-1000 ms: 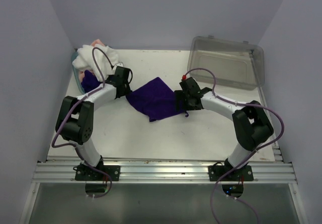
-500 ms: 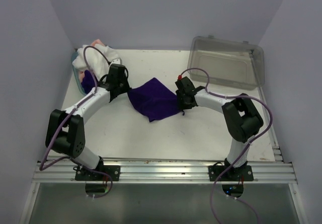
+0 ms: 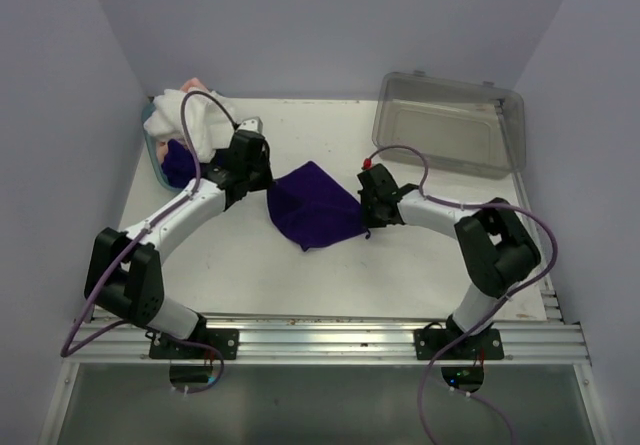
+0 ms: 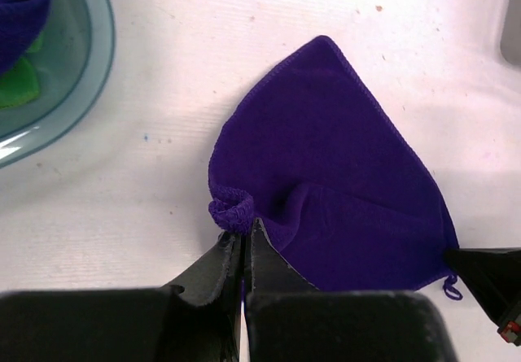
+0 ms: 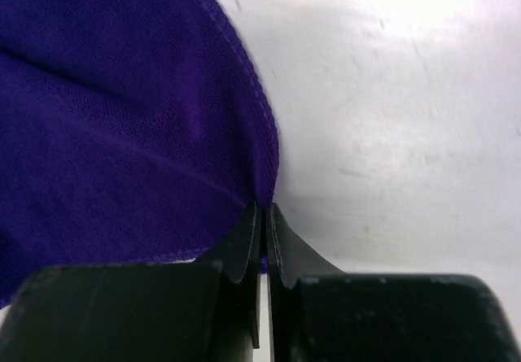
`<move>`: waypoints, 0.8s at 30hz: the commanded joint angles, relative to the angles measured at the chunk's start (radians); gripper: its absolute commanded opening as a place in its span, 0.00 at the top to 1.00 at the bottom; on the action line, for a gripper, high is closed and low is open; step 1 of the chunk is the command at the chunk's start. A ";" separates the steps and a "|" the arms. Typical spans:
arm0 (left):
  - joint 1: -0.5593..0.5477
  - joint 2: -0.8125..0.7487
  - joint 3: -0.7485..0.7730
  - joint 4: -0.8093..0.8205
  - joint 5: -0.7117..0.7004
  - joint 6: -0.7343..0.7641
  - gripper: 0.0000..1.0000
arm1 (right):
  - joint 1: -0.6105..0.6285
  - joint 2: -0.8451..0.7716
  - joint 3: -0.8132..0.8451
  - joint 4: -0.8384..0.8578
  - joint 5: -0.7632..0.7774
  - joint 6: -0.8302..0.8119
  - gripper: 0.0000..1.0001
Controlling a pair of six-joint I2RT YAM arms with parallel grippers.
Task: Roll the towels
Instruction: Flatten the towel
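A dark purple towel (image 3: 315,208) lies loosely bunched at mid-table. My left gripper (image 3: 268,183) is shut on its left corner, where the hem curls into a small roll (image 4: 232,209) just ahead of the fingertips (image 4: 244,230). My right gripper (image 3: 362,215) is shut on the opposite corner, the hem (image 5: 264,134) running into its closed jaws (image 5: 264,209). A white towel (image 3: 185,115), a peach-pink one (image 3: 196,86) and another purple one (image 3: 178,163) are piled in the teal basket (image 3: 152,155) at the back left.
A clear grey bin (image 3: 450,123) stands tilted at the back right. The basket's rim (image 4: 94,77) lies close to the left of my left gripper. White walls close in the table on both sides.
My right gripper has closed on the towel's right corner. The left arm has carried its corner to the right, so the towel is more bunched.
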 commanded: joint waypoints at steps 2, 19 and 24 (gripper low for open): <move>-0.039 0.026 0.093 -0.027 -0.030 0.018 1.00 | 0.001 -0.145 -0.100 0.004 0.017 0.046 1.00; -0.107 0.344 0.525 -0.305 0.034 0.121 0.03 | 0.016 -0.440 -0.263 -0.099 0.085 0.160 0.57; -0.130 0.133 0.207 -0.220 0.117 0.041 0.10 | 0.013 -0.412 -0.243 -0.104 0.079 0.132 0.48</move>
